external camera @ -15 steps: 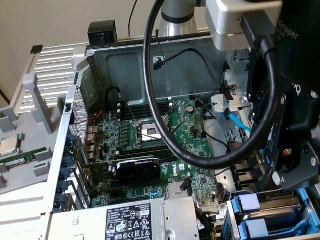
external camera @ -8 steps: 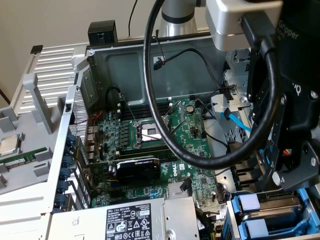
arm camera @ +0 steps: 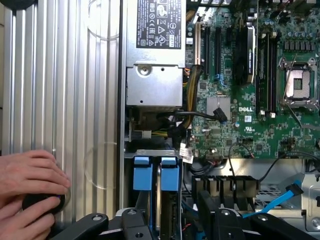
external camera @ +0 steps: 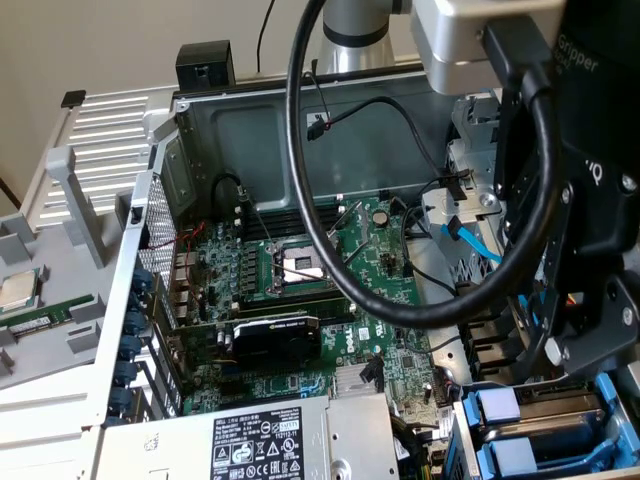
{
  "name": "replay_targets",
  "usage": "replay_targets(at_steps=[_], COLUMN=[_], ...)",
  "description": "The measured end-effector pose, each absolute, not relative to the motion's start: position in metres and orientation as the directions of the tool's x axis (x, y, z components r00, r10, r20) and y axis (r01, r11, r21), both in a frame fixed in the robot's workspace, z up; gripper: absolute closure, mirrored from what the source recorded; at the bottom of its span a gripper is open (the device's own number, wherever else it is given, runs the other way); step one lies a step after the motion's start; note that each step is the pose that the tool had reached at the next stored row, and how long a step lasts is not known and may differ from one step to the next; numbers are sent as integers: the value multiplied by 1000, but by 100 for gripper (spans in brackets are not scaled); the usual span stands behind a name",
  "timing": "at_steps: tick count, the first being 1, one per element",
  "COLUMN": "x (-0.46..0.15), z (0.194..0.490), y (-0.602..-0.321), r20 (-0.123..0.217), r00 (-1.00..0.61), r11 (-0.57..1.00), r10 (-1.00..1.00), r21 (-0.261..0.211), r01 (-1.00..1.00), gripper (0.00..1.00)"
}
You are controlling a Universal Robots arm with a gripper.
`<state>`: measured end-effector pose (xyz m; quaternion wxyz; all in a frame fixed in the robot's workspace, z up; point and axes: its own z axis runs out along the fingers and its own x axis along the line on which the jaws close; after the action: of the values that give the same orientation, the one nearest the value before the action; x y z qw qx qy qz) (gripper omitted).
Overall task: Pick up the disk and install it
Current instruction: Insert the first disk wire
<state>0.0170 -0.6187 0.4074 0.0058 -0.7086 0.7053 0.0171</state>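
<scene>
Hands of a person (arm camera: pixel 30 175) lie at the left edge of the wrist view. They rest on the ribbed grey panel (arm camera: pixel 75 100) outside the case, wrapped over a small black object (arm camera: pixel 44 202), well apart from the gripper (arm camera: pixel 172 194). Just beside the fingers, on the motherboard side, stands a row of dark bay slots (arm camera: pixel 225 185). Past them a flat blue cable (arm camera: pixel 275 202) runs slantwise over the metal cage.

Beyond the bay, black and yellow wires (arm camera: pixel 187 100) bunch between the grey power supply box (arm camera: pixel 152 80) and the green motherboard (arm camera: pixel 250 115). Farther on the board sits the open CPU socket (arm camera: pixel 300 82). In the exterior view a thick black cable loop (external camera: pixel 300 150) hangs from the arm across the open case, in front of the board and the black card (external camera: pixel 275 335).

The fingers stand apart and grip nothing. Two drives in bright blue carriers sit edge-up, side by side in the bay. The disk (arm camera: pixel 169 175) is the one lying between the fingers. One finger is just beside it, in front of the neighbouring carrier (arm camera: pixel 142 172), and whether that finger touches the disk cannot be told. The other finger stands a clear gap away, toward the slots. The disk's label face is hidden.
</scene>
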Motion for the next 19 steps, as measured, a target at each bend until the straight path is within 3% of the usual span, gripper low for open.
replay_targets(at_steps=[19], x=[23], z=[445], y=[-601], r20=[-33], r00=[-1], r11=[1], r10=[-999], r21=[-1], r01=[-1000], gripper=[49])
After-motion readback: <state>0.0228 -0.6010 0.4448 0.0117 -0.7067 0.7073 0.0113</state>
